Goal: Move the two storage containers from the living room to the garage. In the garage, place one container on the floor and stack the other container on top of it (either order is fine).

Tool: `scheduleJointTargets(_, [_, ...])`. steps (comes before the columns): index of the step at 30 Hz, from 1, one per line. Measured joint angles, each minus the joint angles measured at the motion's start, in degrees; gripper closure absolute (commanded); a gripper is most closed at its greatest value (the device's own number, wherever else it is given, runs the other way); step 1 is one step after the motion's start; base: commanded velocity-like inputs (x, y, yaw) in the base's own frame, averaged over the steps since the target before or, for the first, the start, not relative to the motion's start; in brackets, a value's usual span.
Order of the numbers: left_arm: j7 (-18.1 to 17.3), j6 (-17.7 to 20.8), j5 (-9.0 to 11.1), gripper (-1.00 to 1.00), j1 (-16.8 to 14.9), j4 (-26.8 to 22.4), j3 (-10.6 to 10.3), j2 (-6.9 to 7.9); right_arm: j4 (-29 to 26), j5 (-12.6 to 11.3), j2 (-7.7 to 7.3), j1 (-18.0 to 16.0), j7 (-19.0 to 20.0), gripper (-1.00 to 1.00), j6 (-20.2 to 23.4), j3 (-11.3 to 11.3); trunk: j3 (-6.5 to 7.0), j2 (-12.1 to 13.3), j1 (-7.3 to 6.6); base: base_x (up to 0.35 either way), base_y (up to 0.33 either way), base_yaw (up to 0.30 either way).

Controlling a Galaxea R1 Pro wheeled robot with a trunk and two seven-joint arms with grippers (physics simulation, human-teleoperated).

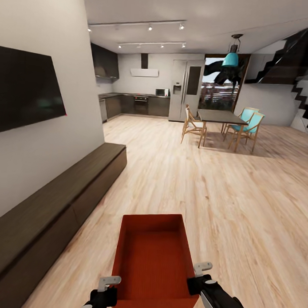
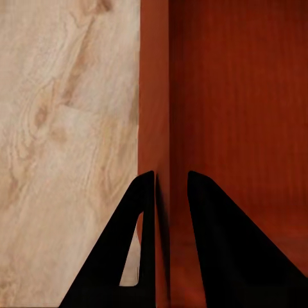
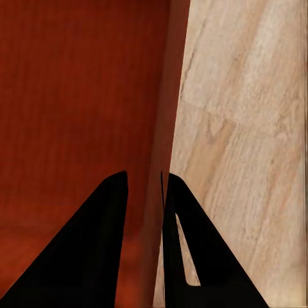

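Your left claw (image 1: 106, 283) at about seven o'clock in the head view has a pale grey, L-shaped finger bracket on a glossy black wrist block. Your right claw (image 1: 199, 269) at about five o'clock carries the same grey bracket; behind it sits a black housing, then a rounded white forearm shell with a dark seam. In the wrist views each claw's fingers (image 2: 144, 244) (image 3: 176, 250) look like flat matte-black wedges, the outer one pierced by a narrow triangular slot.
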Motion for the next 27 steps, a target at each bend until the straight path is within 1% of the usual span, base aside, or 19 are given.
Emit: scheduleJointTargets(27, [0.0,0.0,0.0,1.0,0.0,0.1,0.1,-0.03,0.0,0.1,-0.02,0.0,0.0,1.0,0.2,0.0,0.0,0.0,0.0,0.343,0.0,-0.281])
